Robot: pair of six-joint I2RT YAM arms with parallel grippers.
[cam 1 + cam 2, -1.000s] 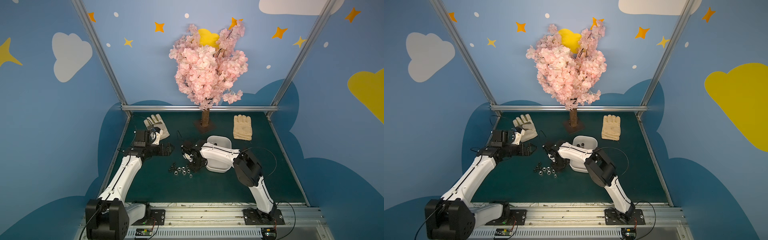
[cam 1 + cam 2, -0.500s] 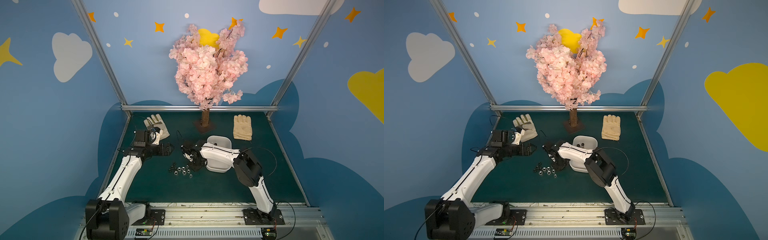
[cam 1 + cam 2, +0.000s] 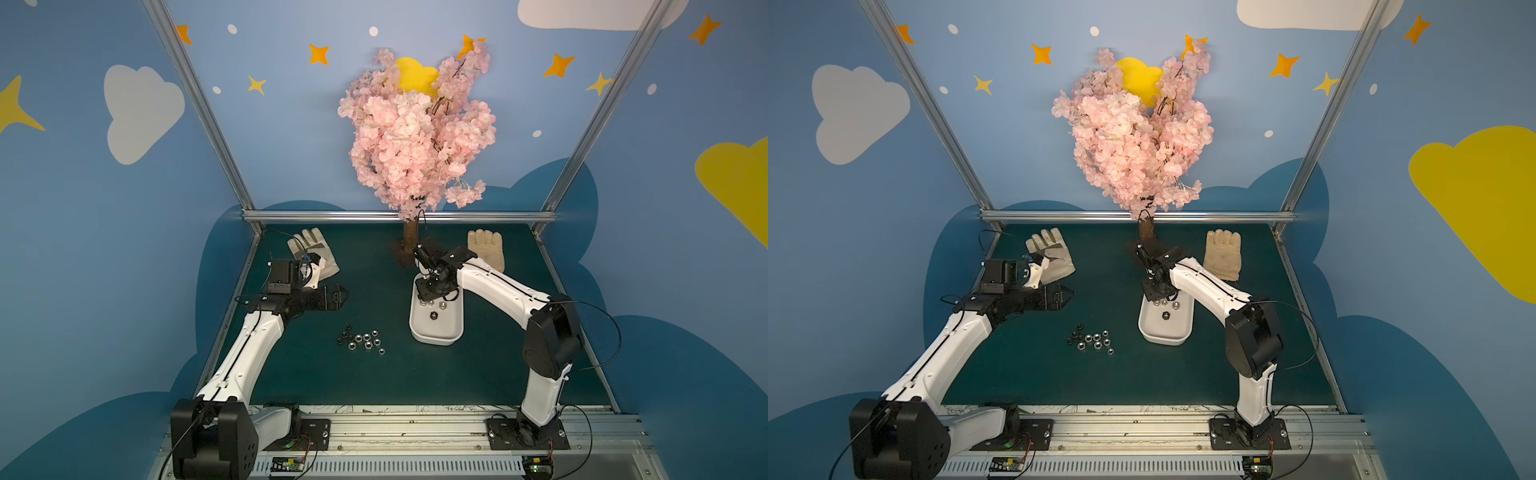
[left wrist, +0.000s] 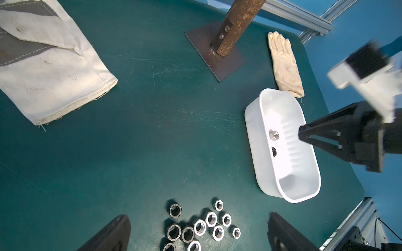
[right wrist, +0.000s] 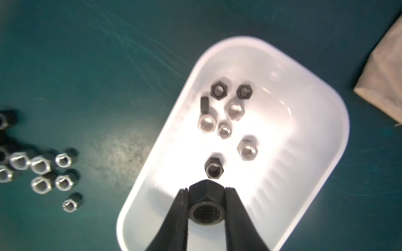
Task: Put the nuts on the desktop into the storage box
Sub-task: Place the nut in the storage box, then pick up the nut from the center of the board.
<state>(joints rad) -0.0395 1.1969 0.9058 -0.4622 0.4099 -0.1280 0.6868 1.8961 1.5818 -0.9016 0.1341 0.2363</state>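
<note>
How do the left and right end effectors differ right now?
The right end effector is shut on a black nut; the left end effector is open and empty. The right end effector hangs over the storage box; the left end effector hangs above the desktop, near the loose nuts. Both have black fingers.

Counting eleven nuts [image 4: 199, 227] in the loose cluster on the desktop [image 4: 152, 141], going by the left wrist view. Over to the single storage box [image 5: 322, 113]: eight lying inside, four silver nuts [image 5: 247, 150] and four black nuts [image 5: 219, 90]. Adding one more, a black nut [image 5: 205, 204] pinched in the right gripper [image 5: 205, 191]. Spotting two gloves: one canvas glove [image 3: 313, 257], one knit glove [image 3: 486, 248]. And one pink blossom tree [image 3: 415, 133].
</note>
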